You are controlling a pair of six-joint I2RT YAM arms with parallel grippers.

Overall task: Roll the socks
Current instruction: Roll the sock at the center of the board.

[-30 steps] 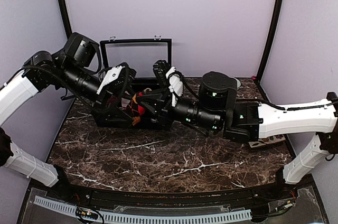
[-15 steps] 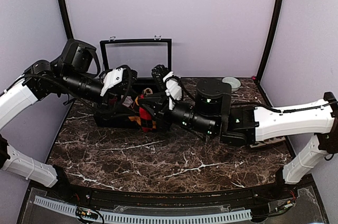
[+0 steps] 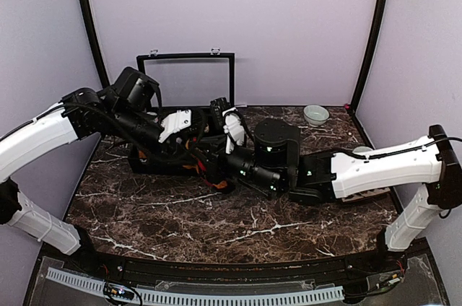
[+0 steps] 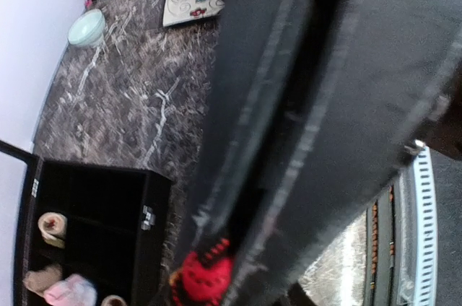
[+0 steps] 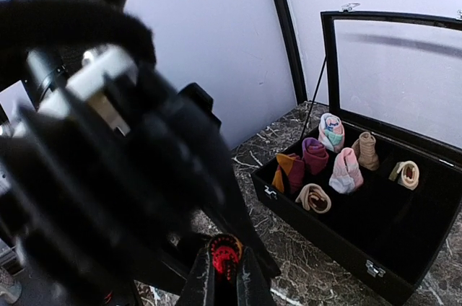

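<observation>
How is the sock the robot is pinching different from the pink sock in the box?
The pinched sock is black and red; the pink sock is pink and white. The pinched sock is gripped by the right fingers, outside the box; the pink sock rests inside it among other rolls. The pink sock is rolled into a tidy bundle; only a small bunched bit of the pinched sock shows. Both are socks.

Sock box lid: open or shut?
Open. The lid stands upright behind the box, and the sock rolls inside its compartments show in the right wrist view.
</observation>
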